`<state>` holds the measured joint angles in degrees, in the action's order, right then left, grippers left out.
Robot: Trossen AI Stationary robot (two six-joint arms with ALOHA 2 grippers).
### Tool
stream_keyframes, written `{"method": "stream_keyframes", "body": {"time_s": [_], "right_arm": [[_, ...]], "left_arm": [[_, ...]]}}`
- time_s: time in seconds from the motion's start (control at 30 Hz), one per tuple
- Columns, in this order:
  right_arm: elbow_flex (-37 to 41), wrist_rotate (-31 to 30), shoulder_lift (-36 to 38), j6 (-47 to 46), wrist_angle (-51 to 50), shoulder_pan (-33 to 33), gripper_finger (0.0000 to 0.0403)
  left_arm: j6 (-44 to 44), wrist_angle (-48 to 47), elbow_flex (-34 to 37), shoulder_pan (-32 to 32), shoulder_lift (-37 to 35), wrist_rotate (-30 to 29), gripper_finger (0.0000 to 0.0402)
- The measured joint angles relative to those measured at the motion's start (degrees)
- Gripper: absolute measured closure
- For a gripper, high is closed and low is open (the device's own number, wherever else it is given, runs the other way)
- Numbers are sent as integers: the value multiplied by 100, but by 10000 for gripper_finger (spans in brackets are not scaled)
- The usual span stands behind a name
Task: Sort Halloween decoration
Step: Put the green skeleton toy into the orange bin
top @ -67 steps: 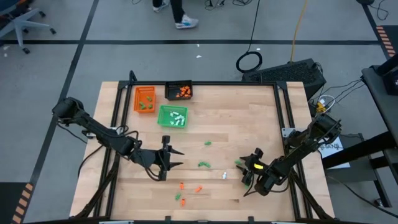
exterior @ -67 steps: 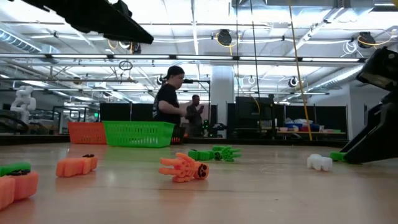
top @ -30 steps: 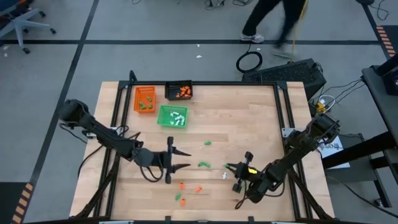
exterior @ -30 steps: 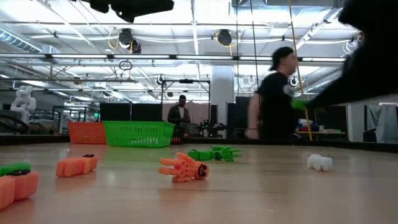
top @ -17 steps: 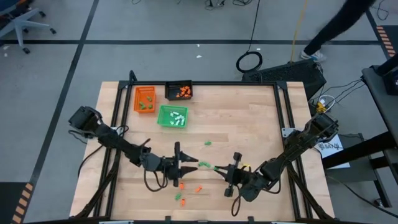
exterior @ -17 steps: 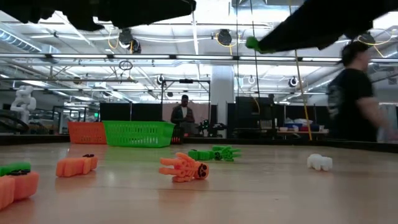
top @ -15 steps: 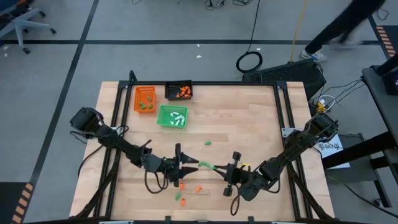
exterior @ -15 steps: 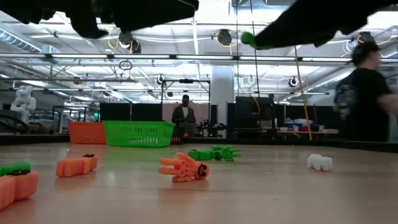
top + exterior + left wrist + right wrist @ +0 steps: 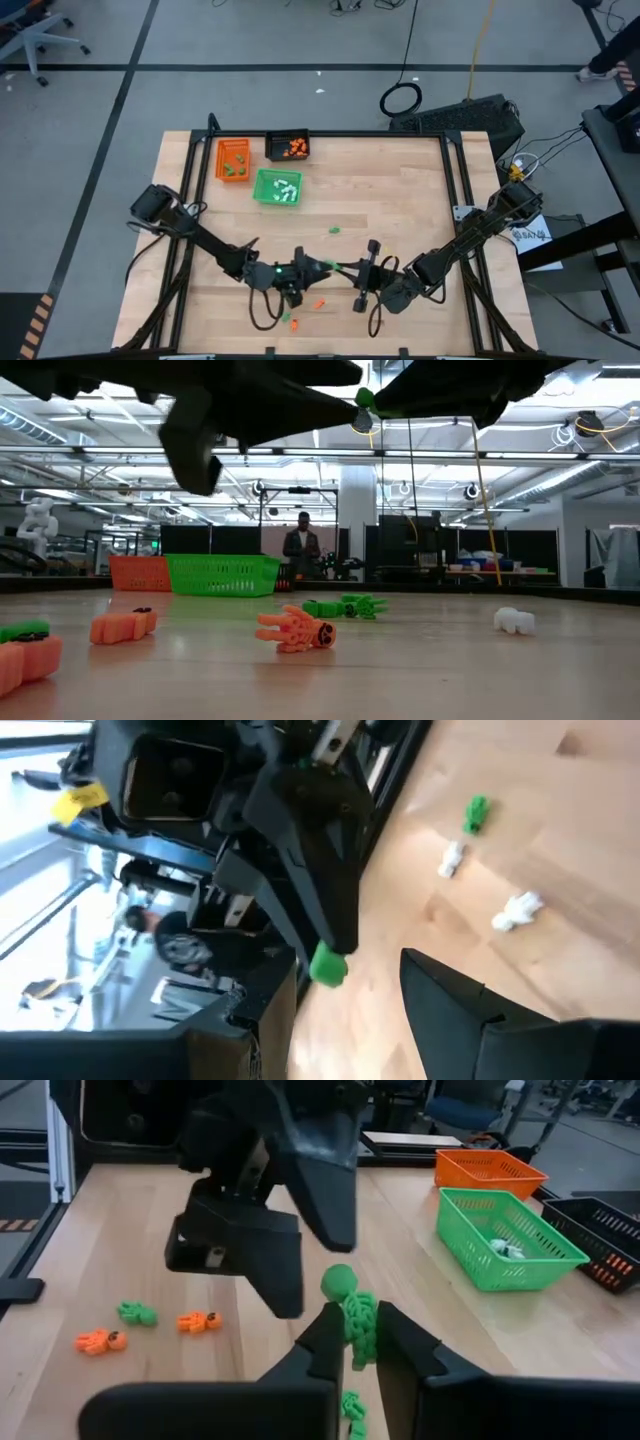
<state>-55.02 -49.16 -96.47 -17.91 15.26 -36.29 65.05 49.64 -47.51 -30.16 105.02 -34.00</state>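
High view: both arms meet over the near middle of the desk (image 9: pixel 420 190). The right gripper (image 9: pixel 357 1342) is closed on a green figure (image 9: pixel 352 1315), held up off the desk just in front of the left gripper (image 9: pixel 312 266), whose fingers stand apart around nothing. Other pieces lie loose on the wood: an orange figure (image 9: pixel 296 630), a green pair (image 9: pixel 345 606) behind it, a white piece (image 9: pixel 514 622) farther right. Three trays sit at the far left corner, the orange tray (image 9: pixel 232 159), black tray (image 9: pixel 288 146) and green tray (image 9: pixel 278 187), each with pieces inside. A person (image 9: pixel 302 553) stands in the room beyond
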Motion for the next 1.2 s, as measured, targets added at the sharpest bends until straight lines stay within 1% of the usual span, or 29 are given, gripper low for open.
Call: {"method": "stream_keyframes", "body": {"time_s": [0.1, 0.27, 0.4, 0.57, 0.67, 0.97, 1.07, 1.2], "right_arm": [[0, 48, 0, 16, 25, 22, 381], [0, 268, 2, 7, 40, 45, 380], [0, 296, 0, 2, 64, 50, 379], [0, 296, 0, 0, 79, 63, 379], [0, 296, 2, -2, 79, 72, 379], [2, 305, 2, -64, 73, 85, 379], [2, 316, 0, -87, 73, 85, 379], [2, 342, 2, -90, 71, 85, 379]], "left_arm": [[195, -6, -161, 54, 61, -31, 230], [319, -75, -214, 170, 63, -53, 230], [341, -280, -218, 167, 63, 107, 230], [424, -435, -218, 170, 63, 92, 236], [490, -412, -218, 170, 63, 87, 256], [623, -381, -218, 170, 63, 76, 347], [622, -381, -218, 170, 63, 67, 363], [599, -385, -218, 170, 63, 67, 368]]}}
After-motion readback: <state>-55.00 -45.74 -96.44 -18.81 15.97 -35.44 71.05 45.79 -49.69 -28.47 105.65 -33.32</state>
